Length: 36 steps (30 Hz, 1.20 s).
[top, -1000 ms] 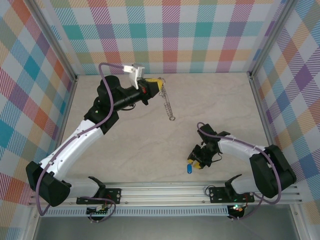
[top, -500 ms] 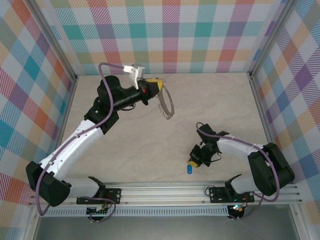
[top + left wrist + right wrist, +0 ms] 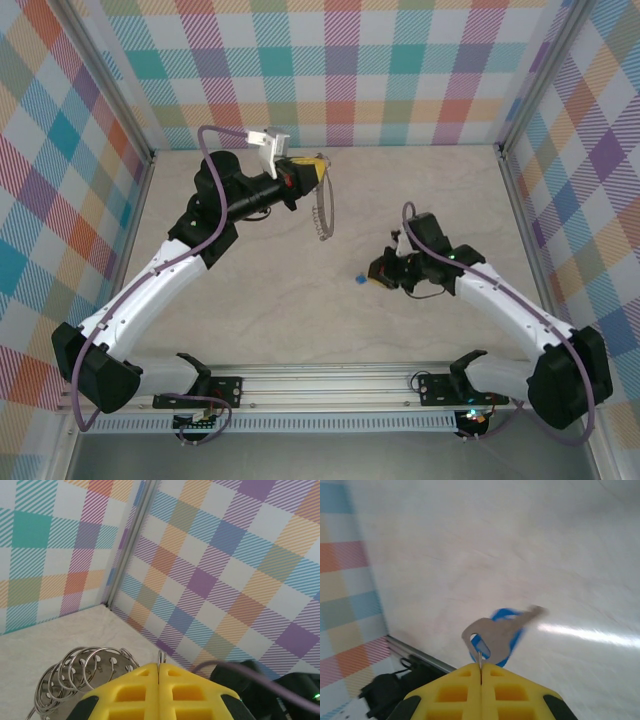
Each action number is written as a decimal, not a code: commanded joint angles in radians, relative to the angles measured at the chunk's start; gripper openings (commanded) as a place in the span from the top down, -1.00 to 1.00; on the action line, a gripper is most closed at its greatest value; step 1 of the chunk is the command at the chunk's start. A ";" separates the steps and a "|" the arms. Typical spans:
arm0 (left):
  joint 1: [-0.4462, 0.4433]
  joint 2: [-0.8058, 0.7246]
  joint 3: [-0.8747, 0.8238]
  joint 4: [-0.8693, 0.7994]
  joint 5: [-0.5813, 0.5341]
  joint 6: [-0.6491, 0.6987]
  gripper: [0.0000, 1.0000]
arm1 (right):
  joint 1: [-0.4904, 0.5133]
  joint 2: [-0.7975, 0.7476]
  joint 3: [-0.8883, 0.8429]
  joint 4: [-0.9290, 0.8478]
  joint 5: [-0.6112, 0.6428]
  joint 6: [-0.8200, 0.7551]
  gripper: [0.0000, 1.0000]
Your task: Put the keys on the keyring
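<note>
Ring and key both gripped, threading not yet begun.
Above the pale marble desk, the left claw pinches the large silver metal keyring hoop near the far edge; the right claw clamps the tiny silver key mid-desk, well apart from the ring.

Pale beige marbled tabletop; plaid walls on three sides; aluminium rail along near edge.
</note>
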 commanded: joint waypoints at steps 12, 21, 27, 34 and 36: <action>-0.012 0.037 0.172 -0.018 0.048 0.086 1.00 | -0.144 0.036 0.412 0.348 -0.283 -0.232 1.00; -0.012 0.095 0.280 -0.065 0.103 0.106 1.00 | -0.168 0.137 0.672 0.374 -0.426 -0.254 1.00; -0.012 0.117 0.323 -0.077 0.135 0.104 1.00 | -0.169 0.192 0.789 0.332 -0.487 -0.286 1.00; -0.012 0.140 0.352 -0.081 0.171 0.096 1.00 | -0.169 0.221 0.851 0.257 -0.471 -0.351 1.00; -0.012 0.145 0.359 -0.081 0.177 0.095 1.00 | -0.168 0.229 0.856 0.260 -0.481 -0.347 1.00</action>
